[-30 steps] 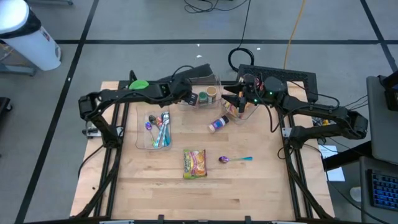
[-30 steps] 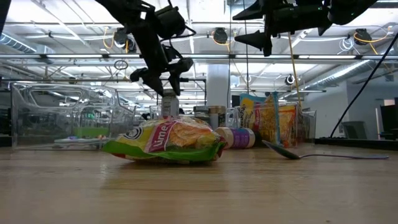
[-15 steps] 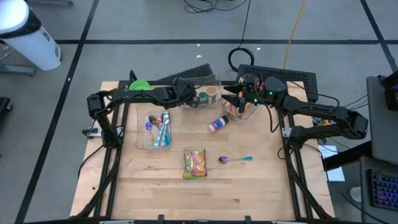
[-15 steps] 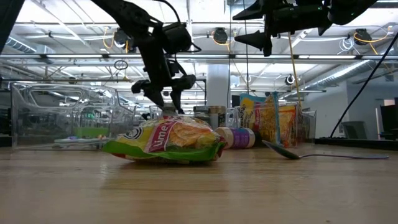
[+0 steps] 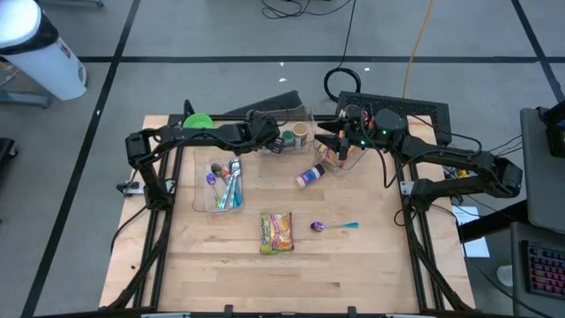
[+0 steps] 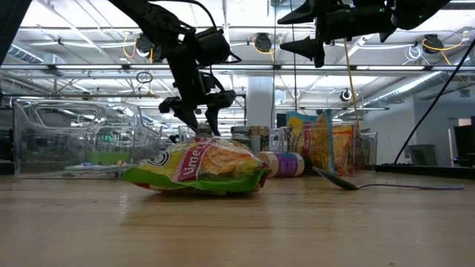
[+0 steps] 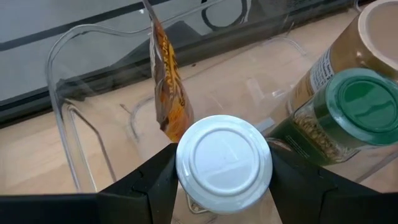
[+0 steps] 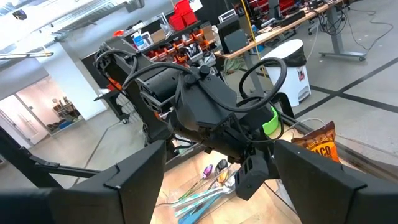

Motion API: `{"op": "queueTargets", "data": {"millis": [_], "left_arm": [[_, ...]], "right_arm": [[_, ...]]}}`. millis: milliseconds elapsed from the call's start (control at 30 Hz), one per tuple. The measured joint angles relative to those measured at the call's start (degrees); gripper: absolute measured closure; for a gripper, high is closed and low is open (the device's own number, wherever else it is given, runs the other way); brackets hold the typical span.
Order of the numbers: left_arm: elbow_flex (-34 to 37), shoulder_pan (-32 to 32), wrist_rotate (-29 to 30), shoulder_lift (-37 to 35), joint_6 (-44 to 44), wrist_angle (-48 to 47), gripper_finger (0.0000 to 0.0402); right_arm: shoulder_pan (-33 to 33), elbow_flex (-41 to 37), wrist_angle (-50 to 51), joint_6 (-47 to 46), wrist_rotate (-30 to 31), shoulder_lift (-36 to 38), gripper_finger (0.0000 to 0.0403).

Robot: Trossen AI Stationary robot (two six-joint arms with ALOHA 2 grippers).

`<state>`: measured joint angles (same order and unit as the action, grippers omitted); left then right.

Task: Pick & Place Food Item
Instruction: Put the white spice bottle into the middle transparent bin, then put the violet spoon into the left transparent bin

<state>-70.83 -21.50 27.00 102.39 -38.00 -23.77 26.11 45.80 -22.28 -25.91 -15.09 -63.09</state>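
Left wrist view is showing the left claw sitting around a white-lidded jar, one finger on each side of the lid, close against it; I am judging this a pinch on the jar. The jar is standing inside a clear plastic bin at the back of the bench, just beside a green-lidded jar and a tan-lidded container, with an orange snack bag propped behind it.

The step in hand looks like the placing, setting the jar down in the bin. The next move is calling for a release, so the jar is staying in the bin and not knocking its neighbours.

In the high view the left arm is reaching from the bench's left edge across to the bin, wrist bent downward. The right claw is hanging spread wide and empty above a second bin, waiting. A lime-green snack packet, a spoon and a toppled bottle are lying on the open bench.
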Motion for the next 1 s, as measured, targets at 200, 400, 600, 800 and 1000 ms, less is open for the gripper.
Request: {"op": "queueTargets", "data": {"millis": [200, 400, 600, 800, 1000], "left_arm": [[-0.02, 0.0, -0.81, 0.0, -0.01, -0.02, 0.0168], [-0.11, 0.0, -1.07, -0.02, 0.25, 0.12, 0.0145], [-0.11, 0.0, -2.5, -0.05, 4.11, 0.11, 0.0156], [-0.11, -0.17, -6.12, -2.19, 6.23, 0.15, 0.0153], [-0.11, -1.25, -5.61, -7.59, 11.1, -0.42, 0.0152]], "right_arm": [[0.0, 0.0, 0.04, 0.0, -0.02, 0.0, 0.0115], [0.0, 0.0, 0.04, -0.02, -0.07, 0.0, 0.0115], [0.0, 0.02, 0.04, -0.44, -0.17, 0.0, 0.0115], [-0.02, 0.04, 0.04, -0.44, -0.17, 0.0, 0.0115], [0.0, 0.07, -0.07, -0.42, -0.2, 0.0, 0.0115]]}}
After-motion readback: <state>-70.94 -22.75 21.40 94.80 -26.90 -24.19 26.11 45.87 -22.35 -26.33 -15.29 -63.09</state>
